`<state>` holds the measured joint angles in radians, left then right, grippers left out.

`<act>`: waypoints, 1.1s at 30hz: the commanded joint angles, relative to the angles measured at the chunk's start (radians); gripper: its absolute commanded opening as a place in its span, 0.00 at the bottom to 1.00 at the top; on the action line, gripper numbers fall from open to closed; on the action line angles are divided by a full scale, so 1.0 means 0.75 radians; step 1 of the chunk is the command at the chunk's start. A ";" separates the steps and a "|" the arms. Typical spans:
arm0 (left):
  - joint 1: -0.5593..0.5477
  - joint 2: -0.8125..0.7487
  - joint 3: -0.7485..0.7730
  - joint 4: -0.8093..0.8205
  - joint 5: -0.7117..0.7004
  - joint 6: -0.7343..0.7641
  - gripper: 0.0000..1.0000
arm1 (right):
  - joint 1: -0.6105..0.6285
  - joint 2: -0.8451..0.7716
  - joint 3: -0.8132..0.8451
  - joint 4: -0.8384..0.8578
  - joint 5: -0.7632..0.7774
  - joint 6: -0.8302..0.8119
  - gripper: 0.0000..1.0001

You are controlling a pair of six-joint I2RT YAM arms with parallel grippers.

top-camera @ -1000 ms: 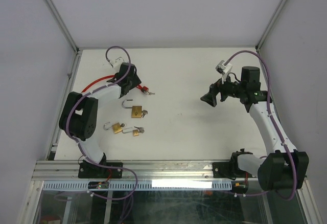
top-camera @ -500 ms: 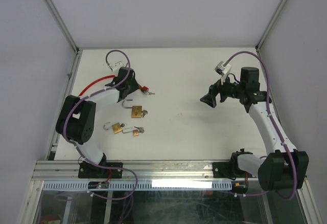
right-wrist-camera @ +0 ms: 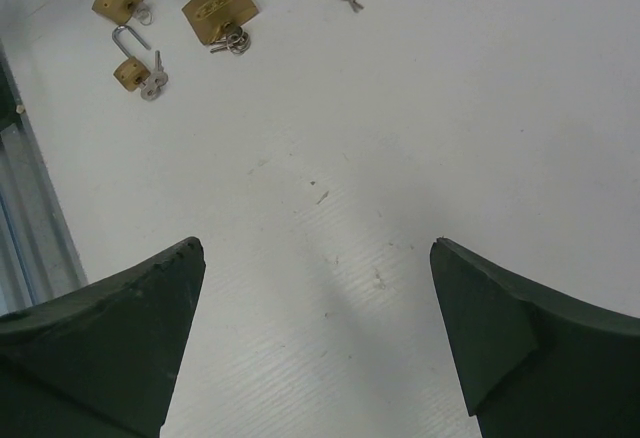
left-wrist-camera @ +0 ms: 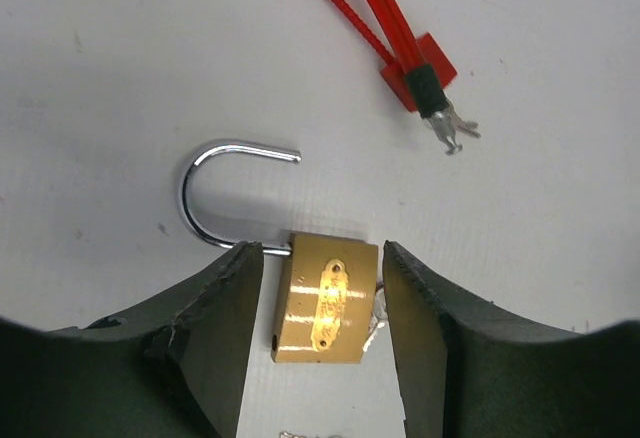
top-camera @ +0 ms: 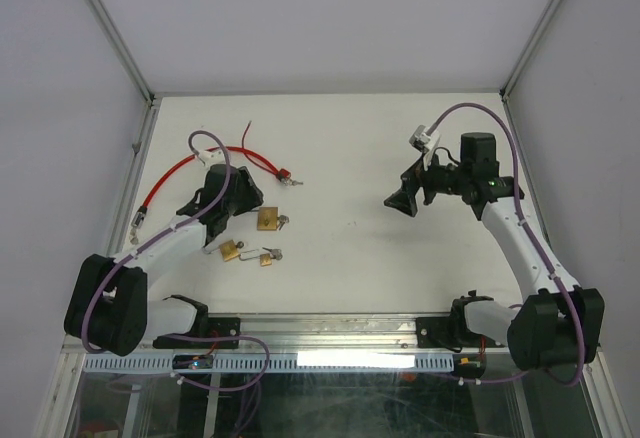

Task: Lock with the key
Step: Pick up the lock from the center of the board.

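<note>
Pale walls [top-camera: 320, 18] enclose a white table [top-camera: 350, 258] — bearing 3 brass padlocks [top-camera: 267, 218].

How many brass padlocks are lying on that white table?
3: the large brass padlock sits just beyond the left tool; a small brass padlock and a smaller brass padlock lie nearer the bases.

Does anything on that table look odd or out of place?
Nothing looks broken or spilled. The large brass padlock, near the left gripper, lies with its shackle swung open, and the red cable sprawls loosely beyond it. Both seem to fit a locking job.
</note>
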<state>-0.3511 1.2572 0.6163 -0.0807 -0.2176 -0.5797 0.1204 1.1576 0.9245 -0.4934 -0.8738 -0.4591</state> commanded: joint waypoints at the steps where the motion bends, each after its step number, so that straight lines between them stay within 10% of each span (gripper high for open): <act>1: 0.005 -0.044 -0.022 0.034 0.224 -0.039 0.52 | 0.016 0.003 -0.008 0.007 -0.071 -0.036 0.98; 11: -0.305 0.039 0.135 -0.383 -0.286 -0.176 0.62 | 0.027 0.006 -0.016 0.018 -0.090 -0.030 0.98; 17: -0.362 0.125 0.118 -0.370 -0.279 -0.116 0.74 | 0.031 0.002 -0.018 0.018 -0.091 -0.028 0.98; 33: -0.366 0.305 0.151 -0.247 -0.258 0.030 0.64 | 0.032 -0.002 -0.021 0.019 -0.099 -0.026 0.98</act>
<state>-0.6167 1.4326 0.6888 -0.3099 -0.4099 -0.6037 0.1364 1.1645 0.9035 -0.5034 -0.9237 -0.4664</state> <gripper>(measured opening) 0.652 0.985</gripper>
